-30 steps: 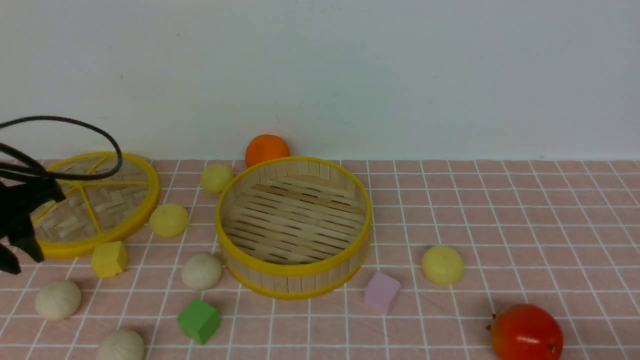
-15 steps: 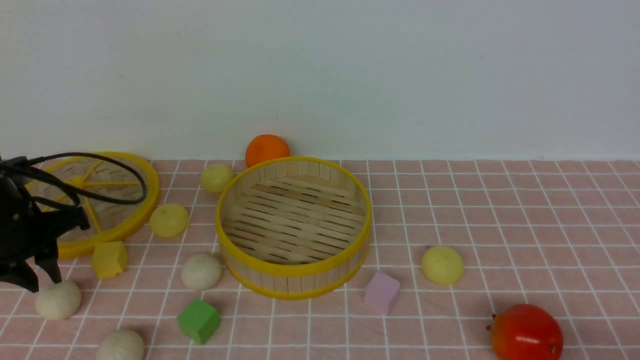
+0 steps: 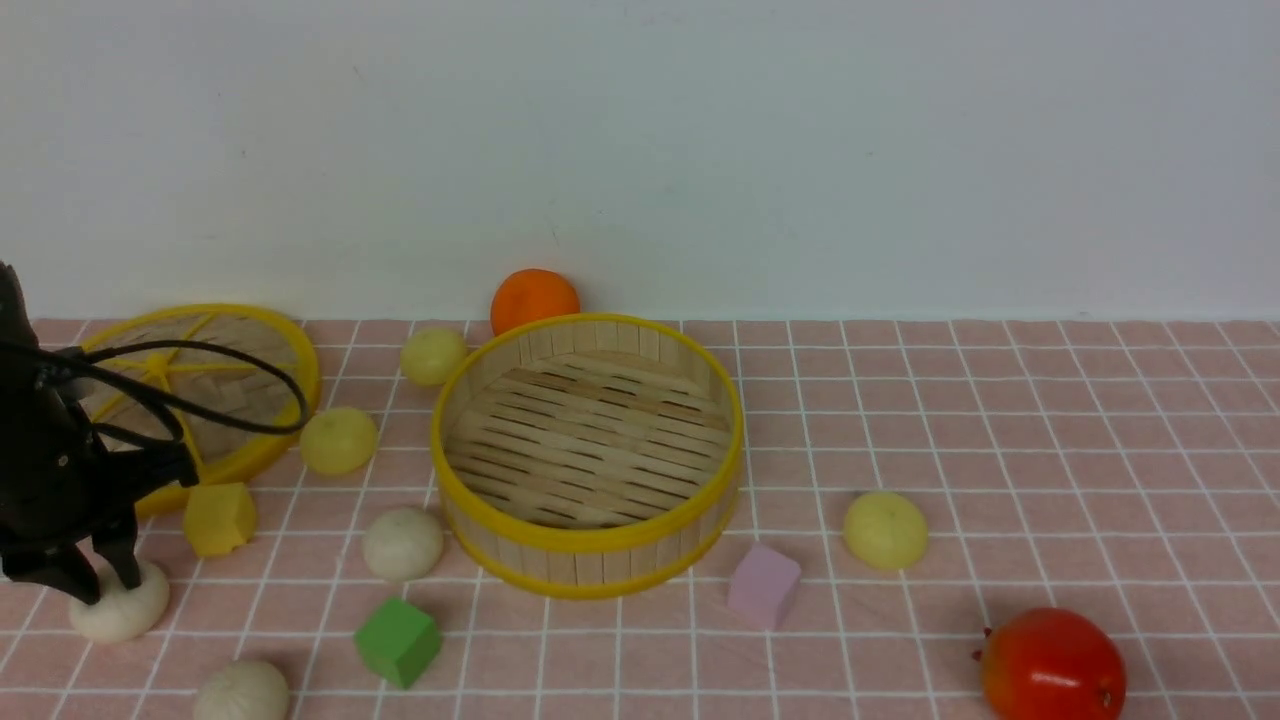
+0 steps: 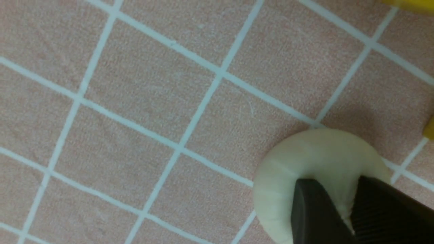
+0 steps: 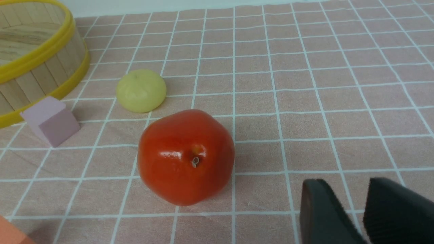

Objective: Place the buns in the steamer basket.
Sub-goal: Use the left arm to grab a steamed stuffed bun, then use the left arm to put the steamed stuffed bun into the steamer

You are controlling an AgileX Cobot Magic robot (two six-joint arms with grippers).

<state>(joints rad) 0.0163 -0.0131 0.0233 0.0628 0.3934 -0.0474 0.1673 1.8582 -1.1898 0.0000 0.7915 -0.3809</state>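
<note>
Bun in my grip: off-white bun (image 3: 125, 615), front-left on the checked cloth (image 3: 1000, 450), resting on it.
My left gripper (image 3: 105, 588): fingertips pinching the top of that bun, the soft top squeezed up between them.
Steamer basket (image 3: 590, 548): upright at mid-cloth, well apart to the bun's right.
My right gripper (image 5: 346, 189): fingers spread, nothing between them, near the red fruit (image 5: 185, 157).

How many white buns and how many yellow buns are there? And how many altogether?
White buns: 3
Yellow buns: 3
Total: 6
</note>
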